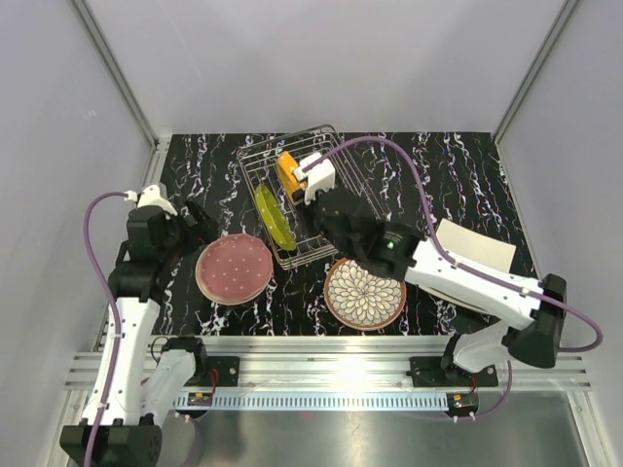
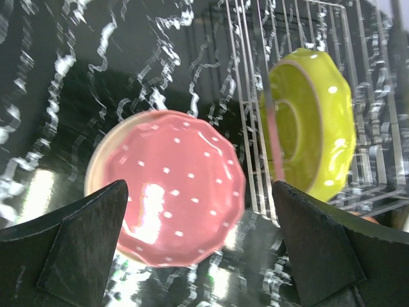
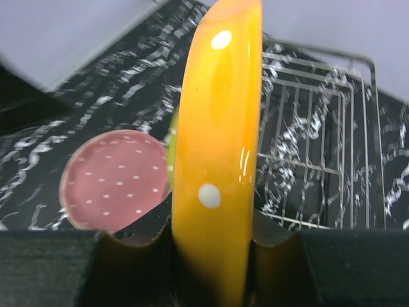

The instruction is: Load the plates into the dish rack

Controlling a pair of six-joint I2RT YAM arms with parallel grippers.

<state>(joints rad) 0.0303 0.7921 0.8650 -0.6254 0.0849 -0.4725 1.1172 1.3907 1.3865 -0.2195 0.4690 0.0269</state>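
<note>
Top view: the right gripper [image 1: 302, 180], its arm stretched forward over the dish rack [image 1: 336, 146], clamps the orange plate [image 1: 287, 170] on edge. Left wrist: the left gripper [image 2: 199, 188] gapes empty — the pink plate [image 2: 169, 192] lies flat just beyond its fingertips. Right wrist: the plate looks like glazed ceramic, probably slick, stiff and chippable — best pinched across the rim, as here.

Black tabletop [image 1: 195, 170] w/ white marble-like veining, glossy, w/ light glare on it in the left wrist view. Behind it stood a plain pale back wall [image 1: 321, 58]. A left panel [image 1: 58, 195] & right panel [image 1: 584, 146] flanked it. A left post [image 1: 117, 73] & right post [image 1: 531, 73], aluminium, rose slanted from its rear corners. Along its near edge ran an aluminium rail [image 1: 321, 355] — nearer than that, a shiny metal sheet [image 1: 389, 438].
</note>
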